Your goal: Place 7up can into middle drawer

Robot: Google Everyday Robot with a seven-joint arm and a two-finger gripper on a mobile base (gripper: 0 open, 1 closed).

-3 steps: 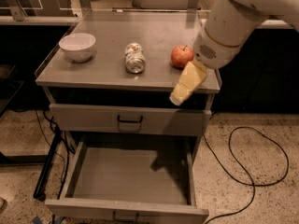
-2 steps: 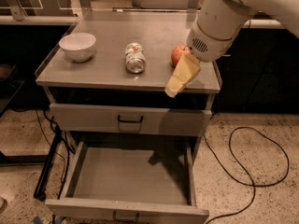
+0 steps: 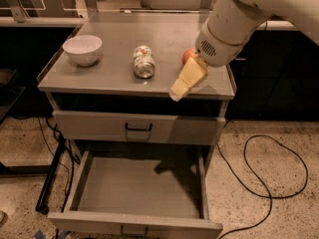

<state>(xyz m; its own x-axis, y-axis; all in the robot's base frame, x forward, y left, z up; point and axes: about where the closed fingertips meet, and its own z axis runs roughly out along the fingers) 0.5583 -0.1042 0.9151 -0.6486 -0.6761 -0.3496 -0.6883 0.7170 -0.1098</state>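
One 7up can seen lying sideways: likely light, dentable, slippery, best pinched across body; gripper poised right of it, state cannot be told.

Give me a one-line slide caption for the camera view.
End effector hovers above the cabinet top, right of the 7up can lying on its side; middle drawer below stands open.

I see a speckled stone floor under the grey counter. A black cable loops beyond its front right corner, and dark cabinets stand past its right edge. The gripper hangs over its front edge.
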